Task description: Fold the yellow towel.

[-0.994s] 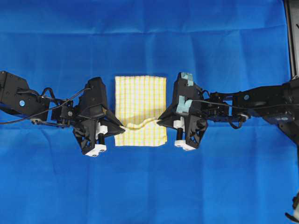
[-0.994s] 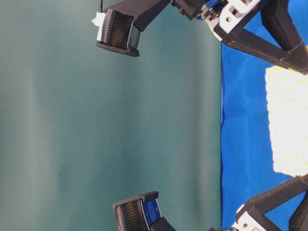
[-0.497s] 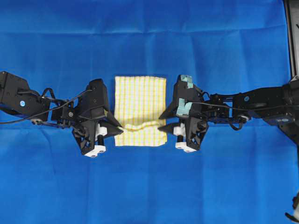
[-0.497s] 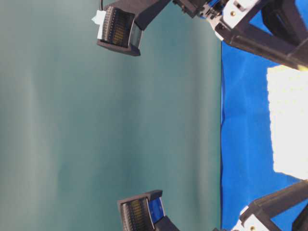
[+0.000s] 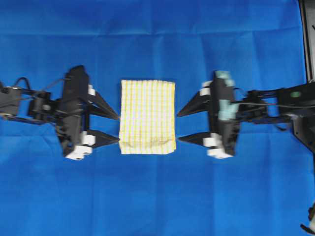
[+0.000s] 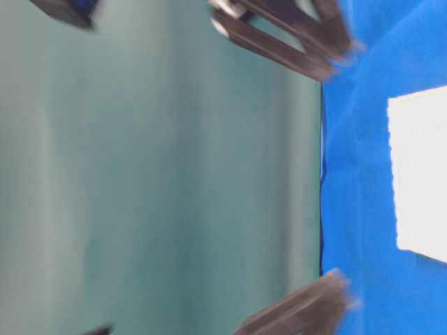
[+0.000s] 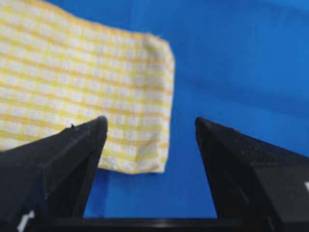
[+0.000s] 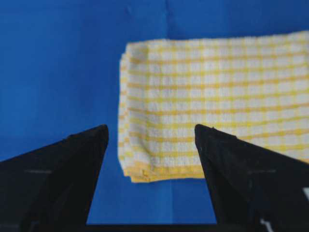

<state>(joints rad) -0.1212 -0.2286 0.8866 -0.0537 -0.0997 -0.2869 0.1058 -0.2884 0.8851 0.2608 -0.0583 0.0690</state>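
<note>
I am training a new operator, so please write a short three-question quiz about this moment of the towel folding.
1. True or false: the left gripper is clamped on the yellow towel.
2. Multiple choice: how do the jaws of the right gripper stand? A) open, beside the towel B) shut on the towel's edge C) shut on the blue cloth
3. Fill in: the towel lies as a folded rectangle ____ the two grippers.

Key:
1. False; its jaws are open and hold nothing.
2. A
3. between
</note>
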